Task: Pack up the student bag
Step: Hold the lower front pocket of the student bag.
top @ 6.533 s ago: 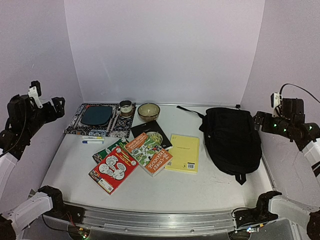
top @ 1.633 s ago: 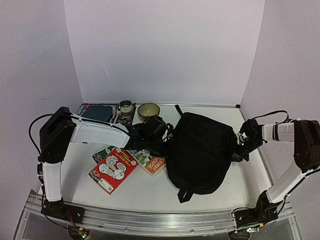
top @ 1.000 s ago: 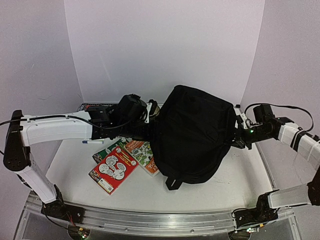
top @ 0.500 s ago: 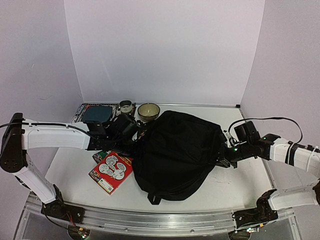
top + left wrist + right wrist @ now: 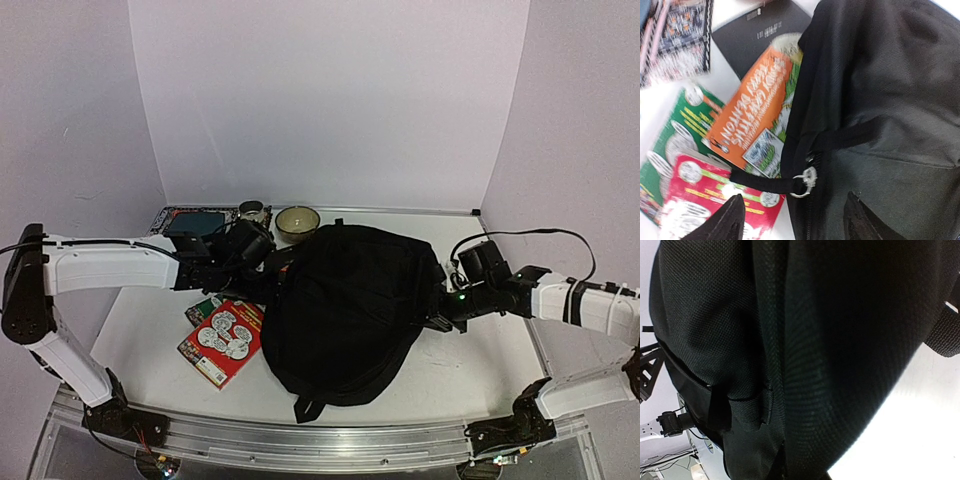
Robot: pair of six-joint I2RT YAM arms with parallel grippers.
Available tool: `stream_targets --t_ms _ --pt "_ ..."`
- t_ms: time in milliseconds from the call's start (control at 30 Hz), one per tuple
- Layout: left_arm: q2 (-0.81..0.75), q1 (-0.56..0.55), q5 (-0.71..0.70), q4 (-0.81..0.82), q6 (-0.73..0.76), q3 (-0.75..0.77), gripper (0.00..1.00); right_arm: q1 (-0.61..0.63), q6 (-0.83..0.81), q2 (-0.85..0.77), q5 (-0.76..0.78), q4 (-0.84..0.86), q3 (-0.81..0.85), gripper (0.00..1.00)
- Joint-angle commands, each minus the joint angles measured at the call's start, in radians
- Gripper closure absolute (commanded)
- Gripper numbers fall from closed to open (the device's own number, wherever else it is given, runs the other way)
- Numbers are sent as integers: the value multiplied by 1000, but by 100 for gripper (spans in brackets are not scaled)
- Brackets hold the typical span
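The student bag (image 5: 350, 300) overlaps the books (image 5: 225, 340); table (image 5: 480, 375) shows at its front-right.

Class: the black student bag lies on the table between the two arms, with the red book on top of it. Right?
No. The red book lies on the table beside the student bag, not on top of it, as the top external view shows.
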Motion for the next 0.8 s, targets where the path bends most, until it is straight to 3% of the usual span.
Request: stream_targets --t_ms 0,233,767 --pt "-92 -2 -15 -29 88 130 25 15 -11 -10 -17 17 74 100" --pt "-20 -34 72 -28 124 272 22 19 -16 -7 -14 -7 151 100" --pt "369 -167 192 -26 285 724 25 66 -4 18 16 -49 236 100"
